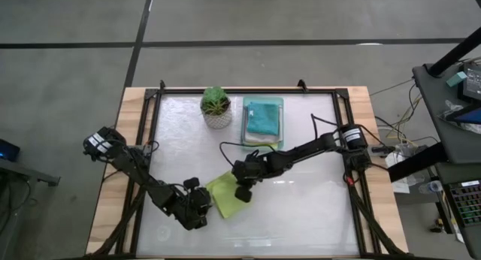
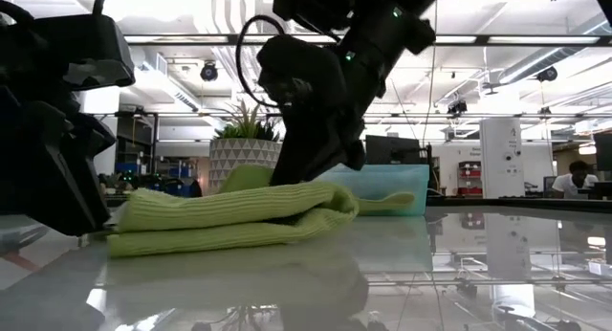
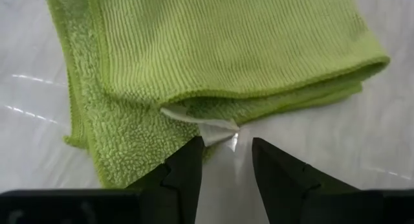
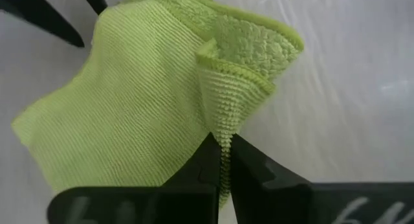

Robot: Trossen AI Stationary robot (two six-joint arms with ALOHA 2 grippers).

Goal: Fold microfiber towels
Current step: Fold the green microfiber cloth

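The table (image 1: 316, 215) carries everything, with its glossy white top framed in dark rails. The mint-green tray (image 1: 279, 104) sits at the far edge, just beside the potted plant (image 1: 216, 107), and a folded teal towel (image 1: 263, 118) lies in it on top of paler cloths.

Nearer than the tray, toward the table's middle, lies the lime green towel (image 1: 225, 194), folded over into 2 layers on the bare surface. The right gripper (image 4: 223, 160) has its 2 fingers pinched together on a raised fold of this towel's edge, on the side toward the tray.

The left gripper (image 3: 223, 162) rests at the towel's opposite edge, away from the tray, its fingers parted with a small white tag (image 3: 207, 125) just in front of them, nothing held.
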